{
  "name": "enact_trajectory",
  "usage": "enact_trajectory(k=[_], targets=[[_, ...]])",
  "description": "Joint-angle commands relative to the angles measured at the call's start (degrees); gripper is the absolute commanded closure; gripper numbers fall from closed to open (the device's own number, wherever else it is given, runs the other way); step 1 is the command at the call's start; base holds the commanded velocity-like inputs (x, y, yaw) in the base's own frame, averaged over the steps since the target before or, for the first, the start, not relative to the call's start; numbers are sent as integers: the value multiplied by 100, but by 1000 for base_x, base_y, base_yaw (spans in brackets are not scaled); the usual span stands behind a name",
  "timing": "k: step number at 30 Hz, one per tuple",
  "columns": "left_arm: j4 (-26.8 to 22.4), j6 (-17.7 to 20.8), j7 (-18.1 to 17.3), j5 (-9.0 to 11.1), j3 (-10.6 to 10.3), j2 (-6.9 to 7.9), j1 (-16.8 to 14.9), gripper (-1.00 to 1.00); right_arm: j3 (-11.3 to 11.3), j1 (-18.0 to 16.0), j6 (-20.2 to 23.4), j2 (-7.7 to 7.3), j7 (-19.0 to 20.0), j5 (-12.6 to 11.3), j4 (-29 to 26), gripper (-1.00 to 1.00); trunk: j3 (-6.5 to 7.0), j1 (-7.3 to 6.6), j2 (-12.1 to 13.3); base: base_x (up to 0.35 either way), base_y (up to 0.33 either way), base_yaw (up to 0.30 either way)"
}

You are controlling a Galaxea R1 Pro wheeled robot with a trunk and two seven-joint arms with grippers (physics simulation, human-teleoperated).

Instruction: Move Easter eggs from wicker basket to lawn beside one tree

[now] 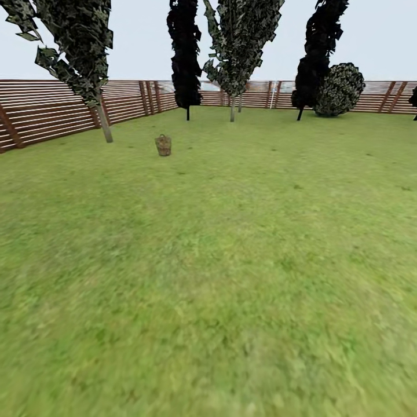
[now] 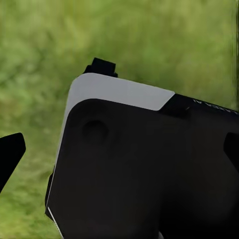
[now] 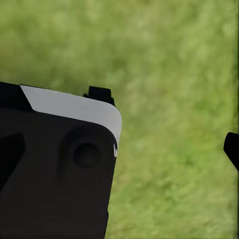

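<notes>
The wicker basket (image 1: 163,145) stands small and far off on the lawn (image 1: 231,260), left of centre. From here its inside cannot be made out, so the Easter eggs are hidden. A tree (image 1: 105,124) with a pale leaning trunk rises just left of the basket, and a second pale-trunked tree (image 1: 232,109) stands further back near the fence. In the left wrist view my left gripper (image 2: 119,152) hangs open over grass, with a fingertip (image 2: 10,155) at each side edge. My right gripper (image 3: 119,149) is open too, with nothing between its fingers.
A brown slatted fence (image 1: 52,110) rings the lawn at the back and left. Two black cypress-like trees (image 1: 186,58) (image 1: 315,58) and a round speckled bush (image 1: 340,90) stand along it. Both wrist views show a black-and-white part of my own body (image 2: 149,169) over the grass.
</notes>
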Motion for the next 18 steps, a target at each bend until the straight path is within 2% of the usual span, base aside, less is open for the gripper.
enact_trajectory(k=[1, 18], targets=[[9, 9, -1, 22, 15, 2, -6, -100, 24, -5, -9, 2, -35, 51, 11, -100, -5, 3, -3, 324, -93, 0], [9, 7, -1, 22, 15, -7, -6, -100, 24, -5, -9, 2, -35, 54, 16, -100, -5, 3, -3, 324, -92, 0]])
